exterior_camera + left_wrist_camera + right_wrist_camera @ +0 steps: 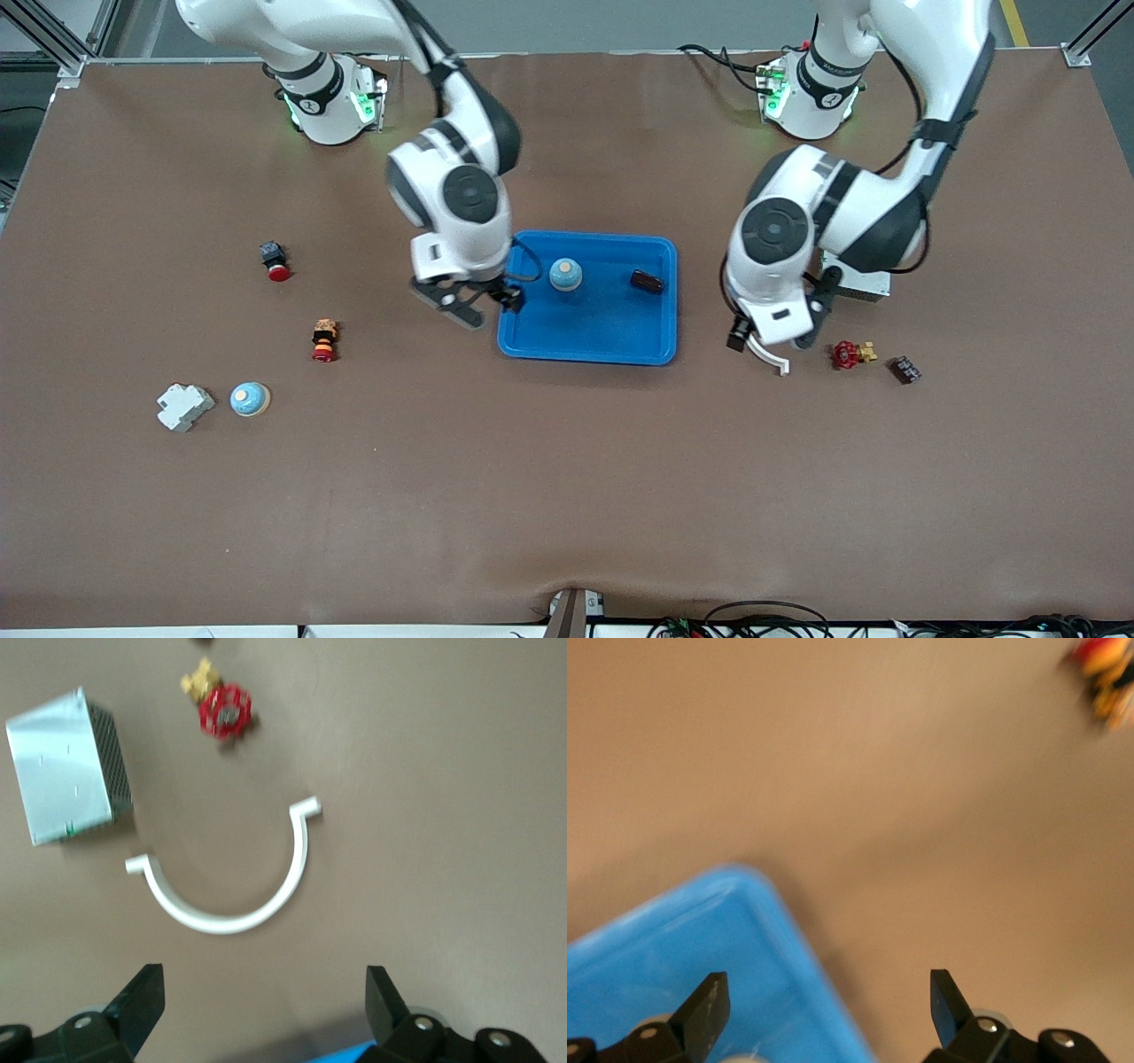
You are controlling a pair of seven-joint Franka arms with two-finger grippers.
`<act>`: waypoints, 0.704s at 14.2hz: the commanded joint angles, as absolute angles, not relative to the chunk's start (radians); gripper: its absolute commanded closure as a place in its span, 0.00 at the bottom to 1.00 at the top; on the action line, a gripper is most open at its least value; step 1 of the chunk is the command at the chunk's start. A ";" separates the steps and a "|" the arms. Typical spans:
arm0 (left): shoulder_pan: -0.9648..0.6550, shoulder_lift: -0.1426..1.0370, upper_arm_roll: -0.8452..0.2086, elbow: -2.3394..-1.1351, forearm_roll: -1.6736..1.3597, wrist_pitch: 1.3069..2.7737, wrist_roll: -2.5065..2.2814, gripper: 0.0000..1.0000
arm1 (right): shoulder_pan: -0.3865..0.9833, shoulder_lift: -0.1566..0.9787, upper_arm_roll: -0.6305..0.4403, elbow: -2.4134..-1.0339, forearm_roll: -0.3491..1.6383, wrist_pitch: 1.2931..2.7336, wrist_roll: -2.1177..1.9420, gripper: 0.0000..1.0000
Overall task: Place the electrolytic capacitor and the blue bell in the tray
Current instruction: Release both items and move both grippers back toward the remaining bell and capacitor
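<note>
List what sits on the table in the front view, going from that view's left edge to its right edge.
Grey breaker → blue bell on the table → black-and-red button → red-and-yellow button → blue tray, holding a blue bell then a dark capacitor → white curved clip → red valve → dark terminal block.

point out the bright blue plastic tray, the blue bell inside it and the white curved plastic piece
bright blue plastic tray (589,330), front view, bare floor nearer the camera
blue bell in the tray (565,275), front view, on its dome
white curved plastic piece (232,920), left wrist view, middle of the arc
</note>
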State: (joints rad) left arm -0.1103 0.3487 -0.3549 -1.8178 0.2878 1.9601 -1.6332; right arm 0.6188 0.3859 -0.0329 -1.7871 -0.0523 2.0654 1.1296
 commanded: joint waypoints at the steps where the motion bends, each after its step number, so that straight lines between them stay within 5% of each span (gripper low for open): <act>1: -0.031 0.330 -0.362 -1.819 0.301 1.937 -1.505 0.00 | 0.471 0.342 -0.012 -1.819 -0.063 2.062 0.904 0.00; 10: 0.201 0.400 -0.360 -1.828 0.440 1.992 -1.174 0.00 | 0.089 0.353 -0.011 -1.749 -0.055 2.071 0.266 0.00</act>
